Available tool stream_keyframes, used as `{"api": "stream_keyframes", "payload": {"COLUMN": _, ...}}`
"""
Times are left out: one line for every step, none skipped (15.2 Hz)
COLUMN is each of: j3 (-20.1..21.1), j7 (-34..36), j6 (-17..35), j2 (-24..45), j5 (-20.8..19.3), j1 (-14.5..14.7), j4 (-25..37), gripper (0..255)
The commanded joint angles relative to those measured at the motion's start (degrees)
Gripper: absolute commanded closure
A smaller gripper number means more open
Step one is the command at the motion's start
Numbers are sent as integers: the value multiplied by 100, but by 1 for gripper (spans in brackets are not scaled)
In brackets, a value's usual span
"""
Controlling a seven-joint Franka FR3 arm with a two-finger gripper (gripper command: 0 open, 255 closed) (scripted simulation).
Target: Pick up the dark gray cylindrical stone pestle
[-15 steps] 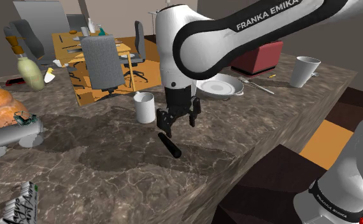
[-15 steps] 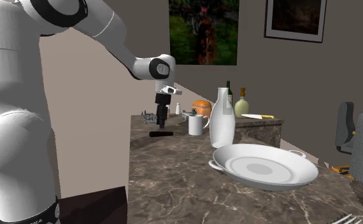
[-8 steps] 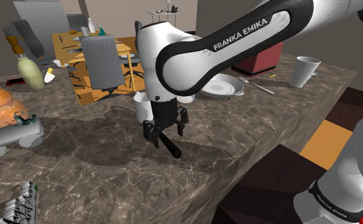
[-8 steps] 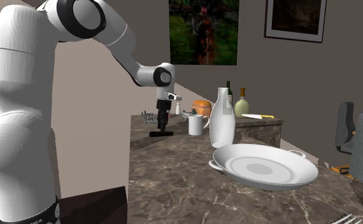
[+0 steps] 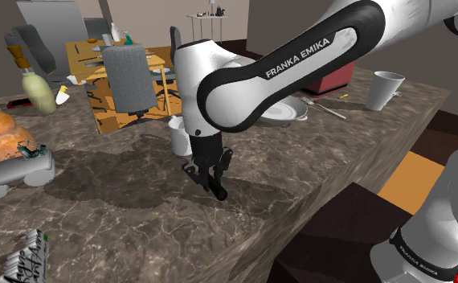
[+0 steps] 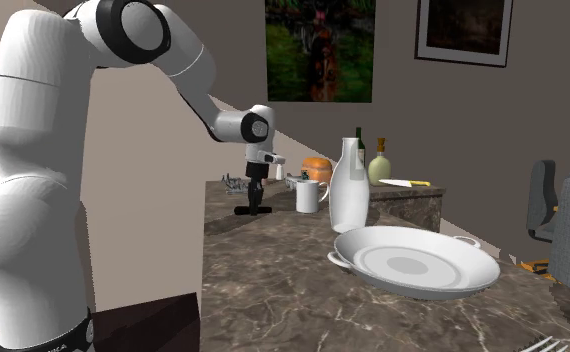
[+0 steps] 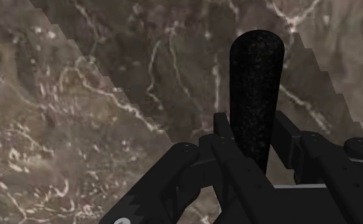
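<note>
Hand (image 5: 210,176) low on the counter (image 5: 316,173), pinching the pestle (image 7: 255,89).
The dark pestle lies on the marbled top, clasped at its sides by 2 black fingers (image 7: 223,133); a white mug (image 5: 179,137) stands just behind, a plate (image 5: 288,111) farther back.

We see a brown marble countertop (image 5: 115,217) across the shoulder view. A white mug (image 5: 177,137) stands near its centre, with a white plate (image 5: 293,111) and a fork (image 5: 325,108) right of centre. A white cup (image 5: 384,88) sits at upper right and a grey chair (image 5: 128,78) at upper left.
</note>
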Motion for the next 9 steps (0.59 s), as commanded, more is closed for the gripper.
{"api": "stream_keyframes", "payload": {"j3": -14, "j7": 2, "j6": -14, "j2": 26, "j5": -9, "j1": -8, "j4": -38, "gripper": 255}}
{"api": "stream_keyframes", "payload": {"j3": -14, "j7": 10, "j6": -27, "j2": 39, "j5": -14, "j1": -4, "j4": -13, "gripper": 255}}
{"api": "stream_keyframes", "payload": {"j3": -13, "j7": 17, "j6": -30, "j2": 57, "j5": -23, "j1": 0, "j4": 8, "gripper": 255}}
{"api": "stream_keyframes", "payload": {"j3": -16, "j7": 17, "j6": -24, "j2": 67, "j5": -27, "j1": -1, "j4": 11, "gripper": 255}}
{"api": "stream_keyframes", "payload": {"j3": -9, "j7": 30, "j6": -7, "j2": 62, "j5": -24, "j1": 7, "j4": -11, "gripper": 255}}
{"api": "stream_keyframes", "payload": {"j3": -8, "j7": 29, "j6": 0, "j2": 52, "j5": -19, "j1": 7, "j4": -26, "gripper": 255}}
{"api": "stream_keyframes", "payload": {"j3": -17, "j7": -3, "j6": -7, "j2": 36, "j5": -14, "j1": -12, "j4": -35, "gripper": 255}}
{"api": "stream_keyframes", "payload": {"j3": -13, "j7": -11, "j6": -78, "j2": -2, "j5": 3, "j1": -17, "j4": 0, "gripper": 255}}
{"api": "stream_keyframes", "payload": {"j3": -10, "j7": -18, "j6": -148, "j2": -40, "j5": 19, "j1": -22, "j4": 36, "gripper": 255}}
